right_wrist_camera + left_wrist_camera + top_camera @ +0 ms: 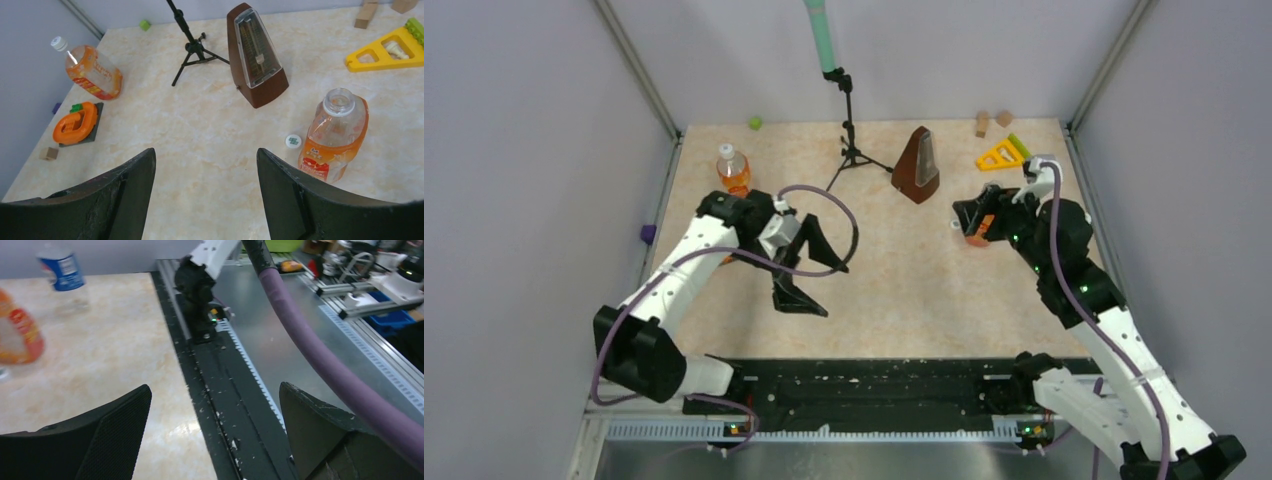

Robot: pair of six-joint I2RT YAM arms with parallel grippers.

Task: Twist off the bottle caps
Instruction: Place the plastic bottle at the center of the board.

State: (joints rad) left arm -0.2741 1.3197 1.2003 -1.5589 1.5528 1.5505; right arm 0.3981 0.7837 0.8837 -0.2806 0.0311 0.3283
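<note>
An orange bottle (335,135) stands uncapped at the right of the right wrist view, and a white bottle cap (293,141) lies on the table just left of it. My right gripper (205,152) hangs open and empty above the table, left of that bottle (977,236). A second orange bottle (734,172) at the far left has its white cap (59,43) on. My left gripper (832,290) is wide open and empty near the table's front edge. Its wrist view shows a blurred blue-label bottle (62,270) and an orange bottle (17,332).
A brown metronome (919,165) and a small black tripod (852,150) stand at the back middle. A yellow triangle toy (1002,154) and wooden blocks (982,124) sit at the back right. An orange clamp-like piece (75,122) lies by the left wall. A black rail (874,385) runs along the near edge.
</note>
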